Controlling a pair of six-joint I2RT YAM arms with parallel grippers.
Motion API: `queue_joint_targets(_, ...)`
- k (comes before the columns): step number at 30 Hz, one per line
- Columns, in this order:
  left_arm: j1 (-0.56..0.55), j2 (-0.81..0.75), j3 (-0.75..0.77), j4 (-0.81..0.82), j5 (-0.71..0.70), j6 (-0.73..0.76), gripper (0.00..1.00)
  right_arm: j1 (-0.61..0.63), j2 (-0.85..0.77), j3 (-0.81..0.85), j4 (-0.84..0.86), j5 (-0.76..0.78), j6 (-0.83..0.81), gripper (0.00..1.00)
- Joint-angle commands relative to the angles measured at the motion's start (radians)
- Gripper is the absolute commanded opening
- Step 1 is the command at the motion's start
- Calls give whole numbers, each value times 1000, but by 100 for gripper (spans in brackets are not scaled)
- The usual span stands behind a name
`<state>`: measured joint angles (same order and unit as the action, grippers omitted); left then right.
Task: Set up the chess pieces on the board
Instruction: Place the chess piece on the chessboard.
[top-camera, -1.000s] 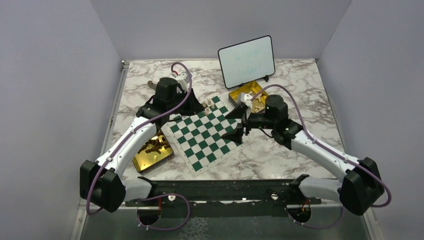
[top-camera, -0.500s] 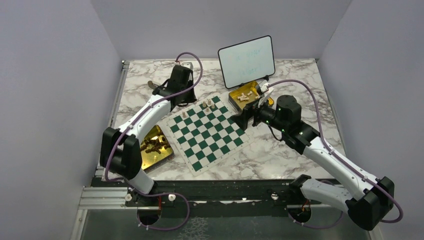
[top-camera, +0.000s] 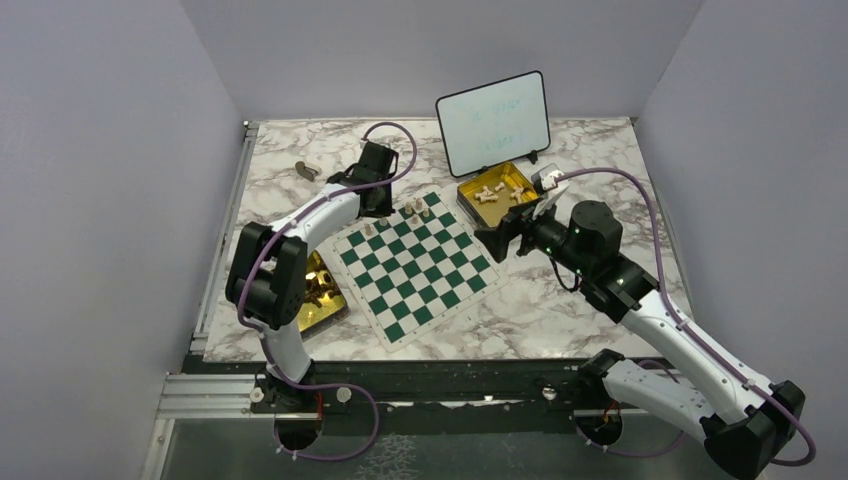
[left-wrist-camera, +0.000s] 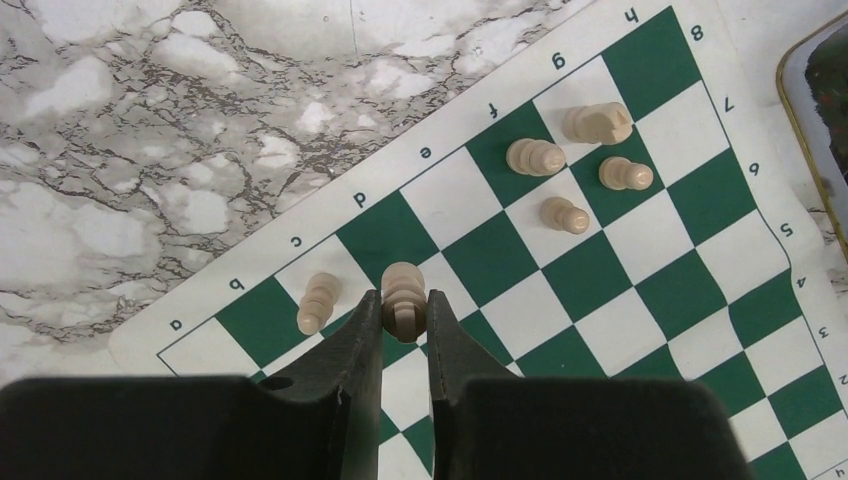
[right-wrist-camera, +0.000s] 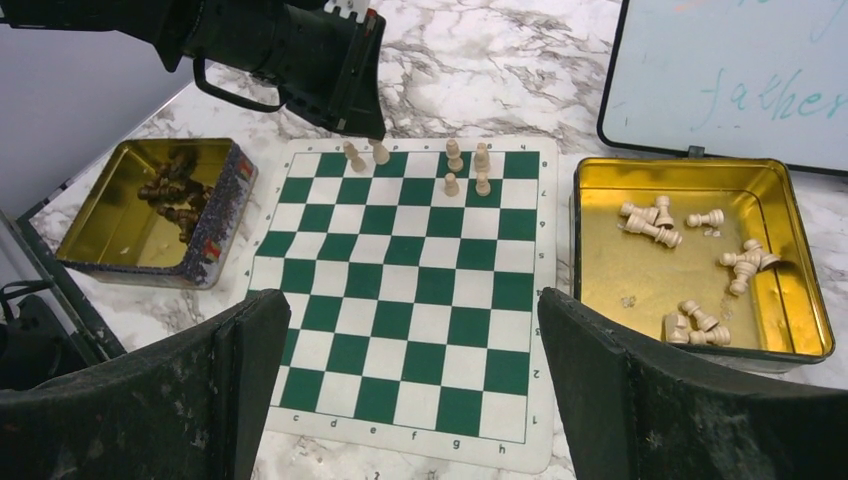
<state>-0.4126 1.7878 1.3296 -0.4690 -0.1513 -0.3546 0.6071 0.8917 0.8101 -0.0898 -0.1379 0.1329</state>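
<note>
The green-and-white board (top-camera: 420, 268) lies mid-table and shows in both wrist views (left-wrist-camera: 590, 270) (right-wrist-camera: 400, 250). My left gripper (left-wrist-camera: 405, 305) is shut on a pale chess piece (left-wrist-camera: 404, 285) over the board's far edge row, also seen from above (top-camera: 381, 208). Another pale piece (left-wrist-camera: 320, 300) stands just left of it. Several pale pieces (left-wrist-camera: 565, 160) stand grouped near the far corner (right-wrist-camera: 468, 165). My right gripper (right-wrist-camera: 412, 298) is open and empty, held just off the board's right edge (top-camera: 497, 240).
A gold tin (top-camera: 478, 180) of loose pale pieces (right-wrist-camera: 650, 222) sits right of the board. A second gold tin (right-wrist-camera: 120, 215) holds dark pieces at the left (top-camera: 310, 300). A whiteboard (top-camera: 493, 122) stands behind. A small brown object (top-camera: 305, 170) lies at the far left.
My right arm has drawn back to the right, off the board, with its gripper open. My left arm has folded up and reached farther back, its gripper staying at the board's far edge.
</note>
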Motion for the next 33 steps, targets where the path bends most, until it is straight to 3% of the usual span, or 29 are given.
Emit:
queue_joint_targets(1,1,10,-24,58,-37,6,4,3,-25,-12,-21,25,-15,100)
queue_joint_targets(33,28,62,-68,147,-6,1,7,2,-45,-42,-22,-14,-1,100)
